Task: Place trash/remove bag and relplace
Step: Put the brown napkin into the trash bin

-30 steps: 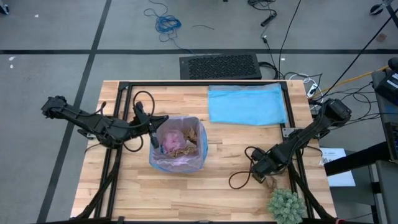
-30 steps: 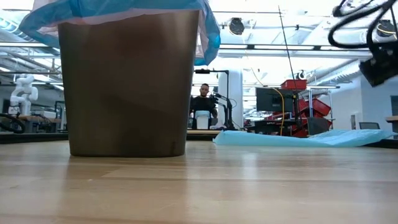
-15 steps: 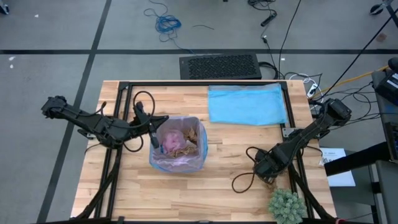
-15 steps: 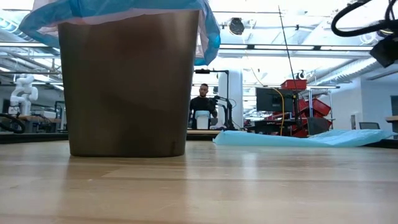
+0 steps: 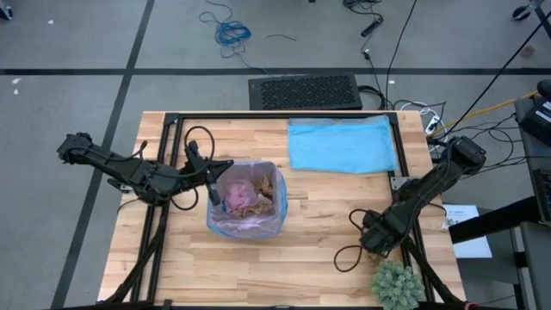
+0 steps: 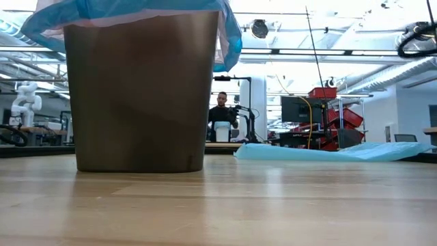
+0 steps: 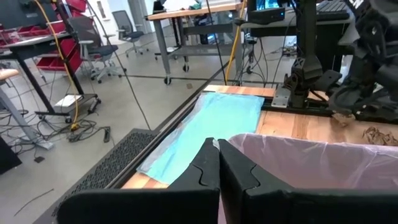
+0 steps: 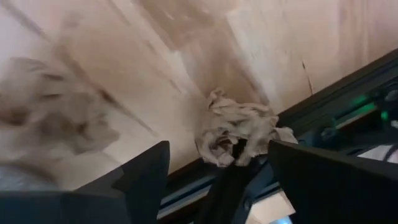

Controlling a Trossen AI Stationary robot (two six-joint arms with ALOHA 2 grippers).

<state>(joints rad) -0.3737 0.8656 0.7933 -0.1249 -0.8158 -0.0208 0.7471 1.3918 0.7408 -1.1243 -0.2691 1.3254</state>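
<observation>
No writing can be read in any view. From above, the wooden worktop [image 5: 258, 258] carries a light blue plastic bag [image 5: 342, 144] lying flat at its far side and, near the middle, a brown bin [image 5: 245, 200] lined with the lavender-pink bag [image 5: 225, 193] and holding crumpled brown trash [image 5: 255, 205]; the low view shows the bin's brown wall [image 6: 140, 96], a blue edge draped over its rim, and a person [image 6: 222, 111] seated far behind.

The left gripper [image 5: 209, 178], jaws shut on nothing, sits at the bin's rim, while the right gripper [image 5: 377, 244], jaws spread wide and empty, hangs just beside a green spiky plant [image 5: 397, 285] at the worktop's near right corner, and its wrist view shows a brown paper wad [image 8: 239, 132] lying between them against the dark frame.
</observation>
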